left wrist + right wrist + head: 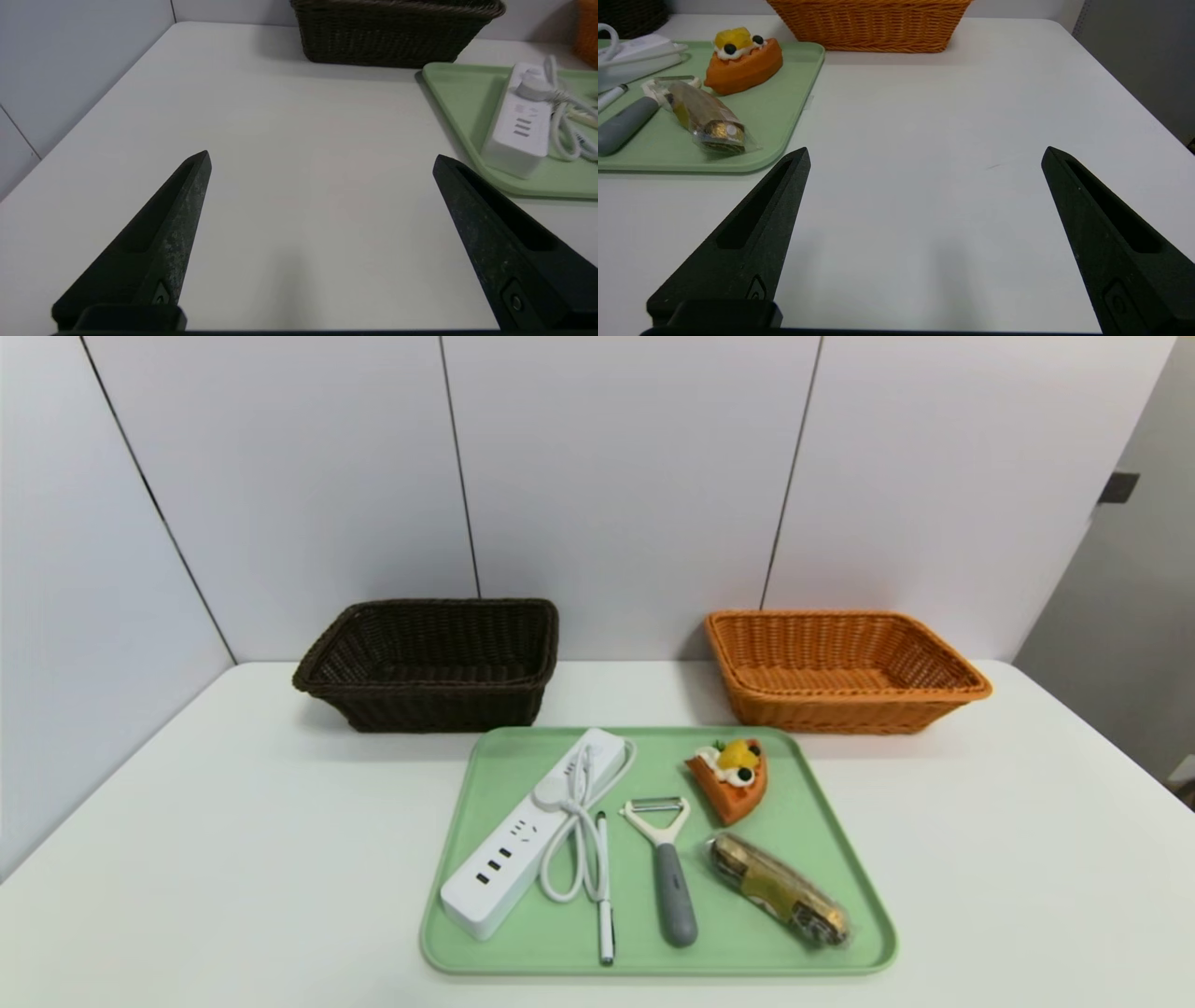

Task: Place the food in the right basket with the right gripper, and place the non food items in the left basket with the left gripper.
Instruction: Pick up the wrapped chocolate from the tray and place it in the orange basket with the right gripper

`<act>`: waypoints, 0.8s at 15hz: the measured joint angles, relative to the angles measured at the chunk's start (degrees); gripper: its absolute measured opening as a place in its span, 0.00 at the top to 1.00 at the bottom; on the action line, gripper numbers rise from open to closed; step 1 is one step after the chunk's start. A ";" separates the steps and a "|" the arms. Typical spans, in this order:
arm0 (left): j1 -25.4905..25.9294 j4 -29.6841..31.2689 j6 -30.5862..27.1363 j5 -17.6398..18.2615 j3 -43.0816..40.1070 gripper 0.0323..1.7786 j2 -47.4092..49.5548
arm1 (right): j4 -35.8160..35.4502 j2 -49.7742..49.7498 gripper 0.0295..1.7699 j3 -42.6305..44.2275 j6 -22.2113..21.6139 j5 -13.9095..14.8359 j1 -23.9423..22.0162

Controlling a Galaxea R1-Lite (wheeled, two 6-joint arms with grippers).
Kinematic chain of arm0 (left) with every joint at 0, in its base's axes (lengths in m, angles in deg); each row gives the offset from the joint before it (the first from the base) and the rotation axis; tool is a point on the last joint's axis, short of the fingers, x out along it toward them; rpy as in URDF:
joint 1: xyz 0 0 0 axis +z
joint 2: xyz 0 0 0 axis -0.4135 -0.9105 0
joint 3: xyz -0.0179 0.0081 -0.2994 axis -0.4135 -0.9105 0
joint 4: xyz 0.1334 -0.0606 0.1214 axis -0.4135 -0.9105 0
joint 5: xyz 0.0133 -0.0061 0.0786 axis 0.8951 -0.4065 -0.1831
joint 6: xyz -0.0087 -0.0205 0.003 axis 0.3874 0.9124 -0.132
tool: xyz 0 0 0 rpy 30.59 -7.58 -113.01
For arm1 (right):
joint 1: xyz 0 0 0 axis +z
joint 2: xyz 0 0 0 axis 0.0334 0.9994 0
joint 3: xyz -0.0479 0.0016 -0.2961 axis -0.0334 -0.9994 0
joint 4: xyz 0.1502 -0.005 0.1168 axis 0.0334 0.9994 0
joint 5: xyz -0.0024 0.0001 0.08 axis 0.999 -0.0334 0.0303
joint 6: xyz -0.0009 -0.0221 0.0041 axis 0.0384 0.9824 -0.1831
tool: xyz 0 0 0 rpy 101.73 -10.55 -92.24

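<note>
Nothing had been sorted when I looked: both baskets sat empty at the far side, the dark brown basket (429,658) on the left, the orange basket (840,667) on the right. All five items lay on the smooth green tray (523,952) nearer me: glossy power strip (523,840) with looped cord, slim pen (604,887), grey-handled peeler (667,868), cake wedge (733,779), and crinkly wrapped snack (780,891). My left gripper (322,161) and right gripper (924,156) hung wide open over bare table, holding nothing.
</note>
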 joint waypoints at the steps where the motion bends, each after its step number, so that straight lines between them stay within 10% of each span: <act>1: -0.02 -3.80 0.94 0.99 5.84 0.05 -1.51 | 2.43 1.79 0.03 3.75 -0.27 -0.30 0.00; 7: -0.04 -27.19 5.79 11.48 40.07 0.05 -23.59 | 23.58 28.61 0.03 45.24 -7.27 -8.41 -0.09; 12: -1.33 -17.51 4.58 16.23 47.35 0.05 -41.62 | 48.08 57.27 0.03 79.78 -10.13 -14.36 7.11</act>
